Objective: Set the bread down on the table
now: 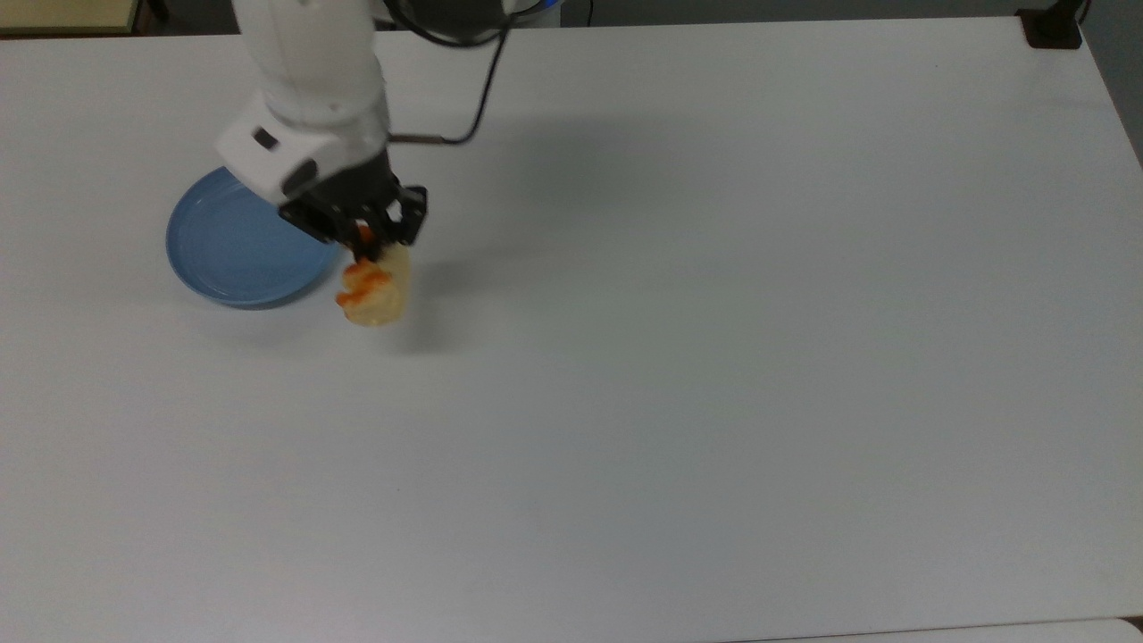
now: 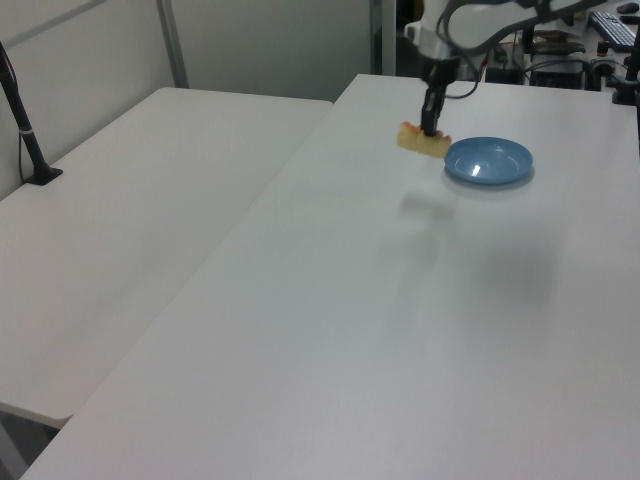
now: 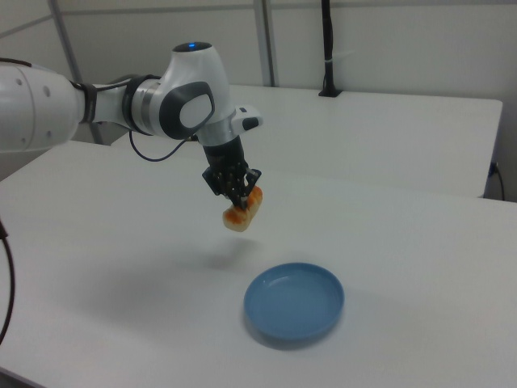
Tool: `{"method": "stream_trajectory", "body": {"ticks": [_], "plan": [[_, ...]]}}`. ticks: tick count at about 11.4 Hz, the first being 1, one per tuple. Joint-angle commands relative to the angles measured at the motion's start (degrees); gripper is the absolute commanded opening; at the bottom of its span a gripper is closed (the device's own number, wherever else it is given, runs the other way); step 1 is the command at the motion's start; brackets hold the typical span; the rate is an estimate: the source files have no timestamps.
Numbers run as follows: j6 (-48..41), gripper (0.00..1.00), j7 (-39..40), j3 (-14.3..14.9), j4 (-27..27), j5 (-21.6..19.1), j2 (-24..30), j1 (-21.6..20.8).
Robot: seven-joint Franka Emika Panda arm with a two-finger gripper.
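- No text, label, brand, number or sign can be read in any of the views.

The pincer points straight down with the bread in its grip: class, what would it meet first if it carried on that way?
The pincer would likely press the bread onto bare white table, beside the blue plate, not on it.
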State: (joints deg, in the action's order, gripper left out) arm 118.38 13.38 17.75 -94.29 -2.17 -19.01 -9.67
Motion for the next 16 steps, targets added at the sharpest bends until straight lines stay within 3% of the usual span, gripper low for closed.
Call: {"method": "stream_trajectory", "body": {"ticks": [1, 2, 3, 5, 6, 8, 12, 14, 16], "plan": [[3.9, 0.11, -6.7, -1.2, 8.5, -0.5, -10.4, -2.1], [6.0, 0.18, -8.1, -2.1, 8.8, -0.1, -12.3, -2.6], [6.4, 0.36, -8.0, -2.2, 8.6, 0.6, -13.2, -3.6], [6.4, 0.85, -8.4, -2.2, 8.3, 2.3, -13.2, -4.2], [6.3, 1.0, -8.4, -2.3, 8.3, 1.7, -12.9, -4.2], [5.5, 1.0, -9.5, -2.3, 8.0, 1.6, -9.0, -4.3], [-7.9, 1.0, -11.8, -2.8, 5.9, 1.7, 2.9, -3.3], [-15.4, 1.0, -12.1, -5.2, 4.4, 2.1, 10.1, -1.1], [-23.4, 1.0, -11.7, -8.2, 4.7, 2.2, 14.0, 3.4]]}}
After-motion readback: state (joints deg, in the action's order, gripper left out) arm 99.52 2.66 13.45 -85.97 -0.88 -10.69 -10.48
